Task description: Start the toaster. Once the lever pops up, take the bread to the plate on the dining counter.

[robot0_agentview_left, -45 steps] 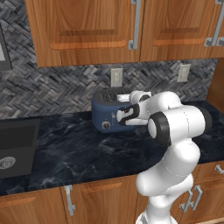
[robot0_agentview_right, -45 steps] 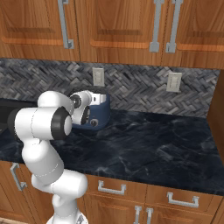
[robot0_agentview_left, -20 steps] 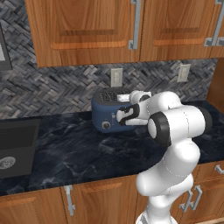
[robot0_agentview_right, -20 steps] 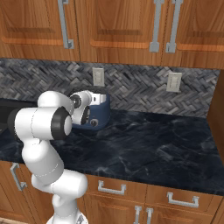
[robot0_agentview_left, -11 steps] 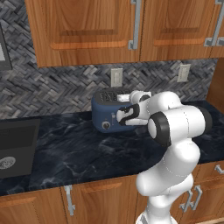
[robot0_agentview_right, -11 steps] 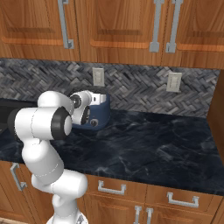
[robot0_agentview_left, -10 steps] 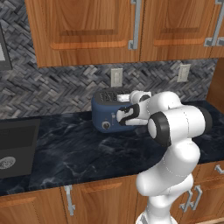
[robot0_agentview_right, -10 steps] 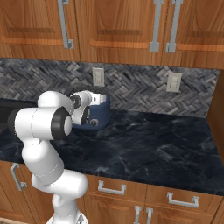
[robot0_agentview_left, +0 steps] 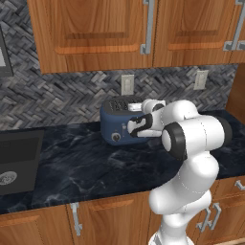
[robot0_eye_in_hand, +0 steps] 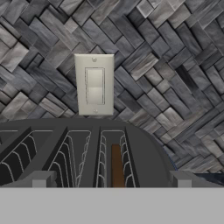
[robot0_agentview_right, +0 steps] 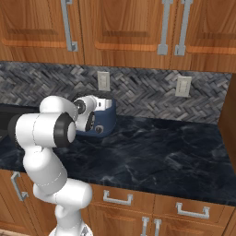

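The gripper (robot0_eye_in_hand: 111, 183) hangs just in front of the toaster (robot0_agentview_left: 117, 125), a little above its top, and its jaws stand wide apart and hold nothing; the two finger tips (robot0_eye_in_hand: 40, 180) show at both sides of the hand view. The toaster sits on the black worktop (robot0_agentview_left: 91, 167), close to the tiled wall (robot0_agentview_left: 57, 95). Its long side runs along that wall, and its front with a round grey knob (robot0_agentview_left: 115, 138) faces into the room. It is a boxy dark-blue body with a black top. The slots run away from the hand toward the wall. In one slot the bread (robot0_eye_in_hand: 116, 165) stands on its edge, sunk low, a thin brown slice. Behind the toaster a pale wall switch (robot0_eye_in_hand: 94, 85) is fixed on the tiles. Wooden cupboards (robot0_agentview_left: 95, 33) hang above. At the far left a dark sink (robot0_agentview_left: 16, 160) is set into the worktop.
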Tool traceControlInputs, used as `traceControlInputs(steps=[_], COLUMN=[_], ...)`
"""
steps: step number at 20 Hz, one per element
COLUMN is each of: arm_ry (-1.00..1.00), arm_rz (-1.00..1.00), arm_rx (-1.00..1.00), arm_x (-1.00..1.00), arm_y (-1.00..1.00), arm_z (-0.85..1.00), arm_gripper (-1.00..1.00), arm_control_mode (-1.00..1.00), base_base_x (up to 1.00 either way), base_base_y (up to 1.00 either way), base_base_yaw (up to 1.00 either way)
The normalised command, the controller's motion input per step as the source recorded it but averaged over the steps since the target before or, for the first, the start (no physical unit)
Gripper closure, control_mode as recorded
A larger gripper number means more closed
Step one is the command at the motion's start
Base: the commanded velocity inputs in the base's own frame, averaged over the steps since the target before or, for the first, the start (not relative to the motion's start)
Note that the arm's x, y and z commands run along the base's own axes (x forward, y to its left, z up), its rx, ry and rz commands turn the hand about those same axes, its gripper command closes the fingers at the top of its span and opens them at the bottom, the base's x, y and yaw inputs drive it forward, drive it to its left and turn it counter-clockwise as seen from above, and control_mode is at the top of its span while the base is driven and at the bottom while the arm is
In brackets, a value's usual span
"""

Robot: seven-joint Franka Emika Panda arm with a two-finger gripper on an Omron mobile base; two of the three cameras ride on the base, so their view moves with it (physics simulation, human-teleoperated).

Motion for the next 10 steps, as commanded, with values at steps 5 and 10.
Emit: traceControlInputs(steps=[5, 10], arm_ry=[0.0, 0.0], arm_rz=[0.0, 0.0], arm_rx=[0.0, 0.0], arm_x=[0.0, 0.0], arm_y=[0.0, 0.0], arm_z=[0.0, 0.0], arm_gripper=[-1.0, -1.0], arm_control_mode=[-1.0, -1.0], base_base_x=[0.0, 0.0], base_base_y=[0.0, 0.0], base_base_yaw=[0.0, 0.0])
